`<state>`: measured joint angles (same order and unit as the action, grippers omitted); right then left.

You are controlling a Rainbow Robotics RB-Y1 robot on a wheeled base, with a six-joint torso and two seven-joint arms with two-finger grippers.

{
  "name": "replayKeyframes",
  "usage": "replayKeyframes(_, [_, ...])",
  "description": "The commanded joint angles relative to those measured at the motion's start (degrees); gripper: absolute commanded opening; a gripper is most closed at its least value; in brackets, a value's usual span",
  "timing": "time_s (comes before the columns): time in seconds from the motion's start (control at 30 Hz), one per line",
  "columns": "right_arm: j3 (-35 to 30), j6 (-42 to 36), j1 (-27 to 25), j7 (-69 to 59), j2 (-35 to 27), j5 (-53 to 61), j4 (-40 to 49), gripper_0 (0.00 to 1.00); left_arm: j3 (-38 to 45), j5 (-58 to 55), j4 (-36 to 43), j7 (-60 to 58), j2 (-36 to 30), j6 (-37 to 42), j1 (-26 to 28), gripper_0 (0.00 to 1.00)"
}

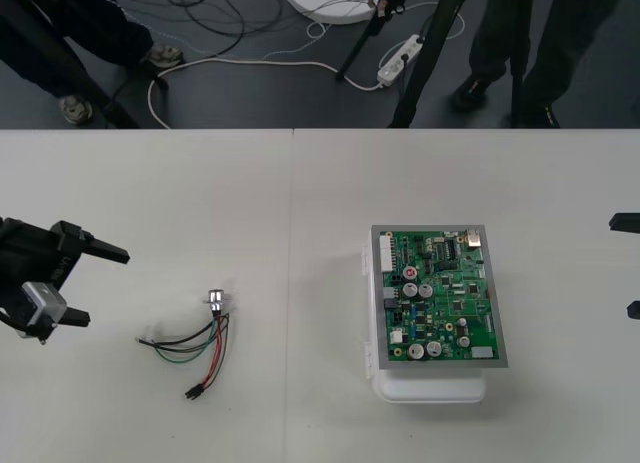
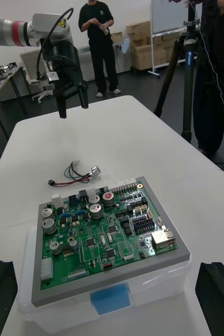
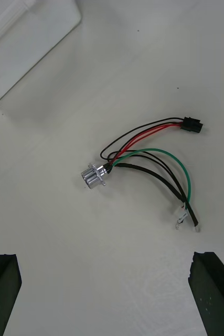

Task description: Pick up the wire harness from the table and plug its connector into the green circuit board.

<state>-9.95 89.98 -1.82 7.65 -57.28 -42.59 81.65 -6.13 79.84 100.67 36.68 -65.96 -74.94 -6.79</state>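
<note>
The left arm's black two-finger gripper (image 1: pixel 90 283), spread wide and empty, faces the thin red, black and green wire harness (image 1: pixel 195 338) lying loose nearby (plug (image 1: pixel 190 392) unconnected). Past it, the green circuit board (image 1: pixel 440 298) fronts the right gripper (image 1: pixel 630 265), fingers likewise far apart, empty, largely cut off.
</note>
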Motion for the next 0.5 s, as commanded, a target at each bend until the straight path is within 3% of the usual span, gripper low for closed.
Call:
replayKeyframes(0.03, [1.8,0.0,0.3,2.7,1.9,2.3,0.2,1.00,-7.1,4.0,3.9,3.8,-4.6,12.0,-4.2,0.94])
replayKeyframes(0.5, [4.0,0.0,0.6,13.7,1.1,5.9,1.5,1.00,-27.1,17.1,10.6,5.8,-9.1,30.6,-14.3,0.92])
